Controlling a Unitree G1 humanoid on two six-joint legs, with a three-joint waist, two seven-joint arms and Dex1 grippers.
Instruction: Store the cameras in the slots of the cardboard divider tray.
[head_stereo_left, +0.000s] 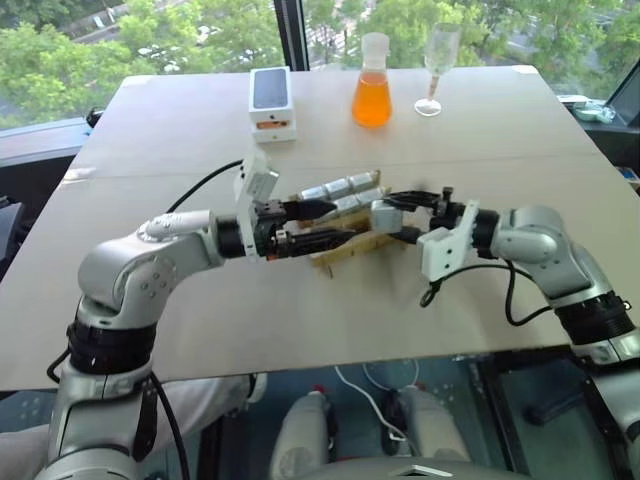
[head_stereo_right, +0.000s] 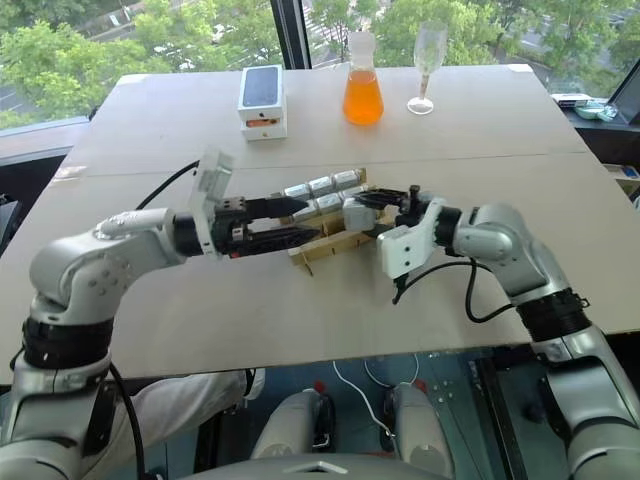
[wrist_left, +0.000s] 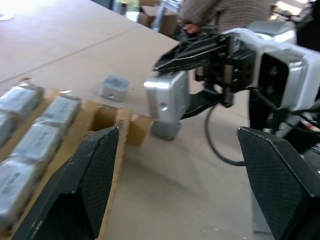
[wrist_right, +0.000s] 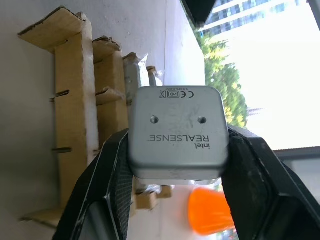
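The right gripper (wrist_right: 175, 165) is clamped on a silver camera (wrist_right: 177, 132), lifted over the cardboard divider tray (head_stereo_right: 335, 240) mid-table, probably for handing across, since the left gripper (wrist_left: 175, 165) faces it, fingers spread wide, while other cameras (head_stereo_left: 340, 188) fill the tray's far slots.

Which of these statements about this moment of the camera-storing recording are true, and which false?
1. The right gripper is shut on a silver-grey metal camera. True.
2. The left gripper also holds a camera. False: its black fingers stand open with nothing between them.
3. The light-brown cardboard divider tray already has several cameras in its slots. True.
4. The conical flask holds blue liquid. False: the liquid is orange.
5. The stemmed wine glass lies on its side. False: it stands upright beside the flask.
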